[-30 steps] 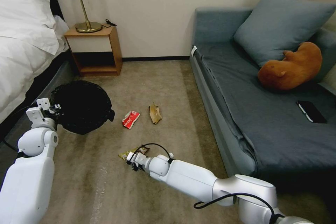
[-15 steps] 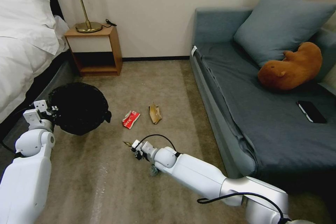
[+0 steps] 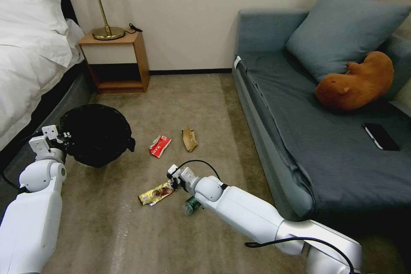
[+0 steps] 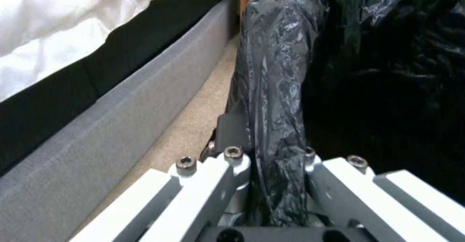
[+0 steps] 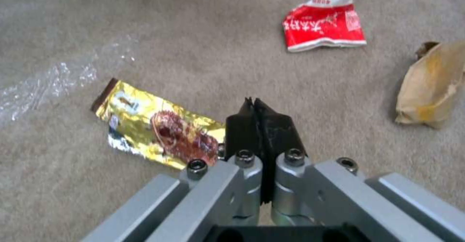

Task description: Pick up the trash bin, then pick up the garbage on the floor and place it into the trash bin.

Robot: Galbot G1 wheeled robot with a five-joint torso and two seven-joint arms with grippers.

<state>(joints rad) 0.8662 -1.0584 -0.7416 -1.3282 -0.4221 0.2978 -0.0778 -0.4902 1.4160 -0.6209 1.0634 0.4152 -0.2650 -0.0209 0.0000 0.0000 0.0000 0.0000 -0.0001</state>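
The left gripper [image 4: 274, 162] is clamped on the bag-covered rim of the trash bin [image 3: 96, 135], a small round bin lined with crinkled black plastic, held beside the bed [image 3: 30, 51]. The bin looks light and stiff, while the liner is thin and slick, so the hold is best taken through bag and rim together, as it is. The right gripper [image 5: 261, 120] hangs low over the carpet [image 3: 128, 231] with its dark pads pressed together on nothing, just beside the gold-brown snack wrapper [image 5: 160, 131], which lies flat on the pile. That foil looks light, crackly and slippery; a raised edge or crease would likely give the surest pinch. Farther from the wrapper lie the red-and-white packet [image 5: 323, 22] and the tan paper wrapper [image 5: 431, 85], both crumpled, soft and easy to pinch at a fold. The small clear bottle [image 3: 192, 205] rests against the right arm; rigid and round, it may roll.
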